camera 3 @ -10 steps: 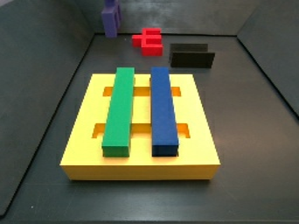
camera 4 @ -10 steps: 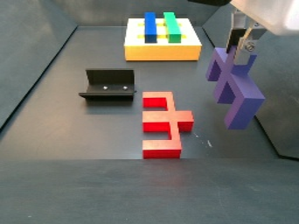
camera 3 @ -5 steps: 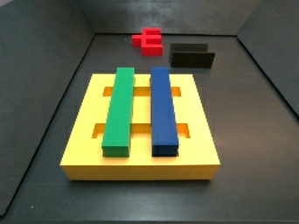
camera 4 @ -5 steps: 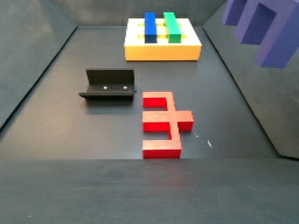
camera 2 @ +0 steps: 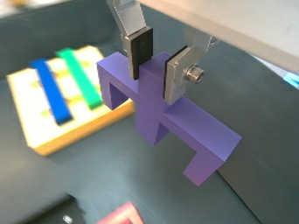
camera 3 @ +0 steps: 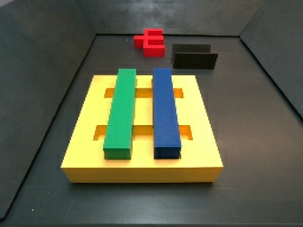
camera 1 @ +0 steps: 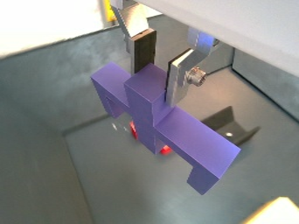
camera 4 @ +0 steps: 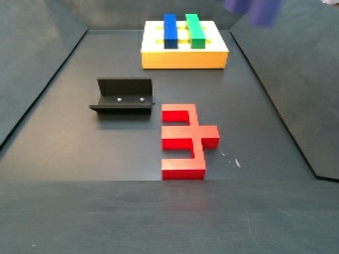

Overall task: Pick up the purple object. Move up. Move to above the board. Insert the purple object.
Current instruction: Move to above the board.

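Matte purple object (camera 2: 163, 122), silver metal hand (camera 2: 156, 67).

The yellow board (camera 3: 142, 160) lies on the dark floor in the foreground of a side view. A green bar (camera 3: 120, 108) and a blue bar (camera 3: 165, 110) rest side by side in its slots, running lengthwise and apart. Beyond the board's far end stand the dark fixture (camera 3: 194, 58) and a red block (camera 3: 149, 39), near each other. The gripper is out of this view.
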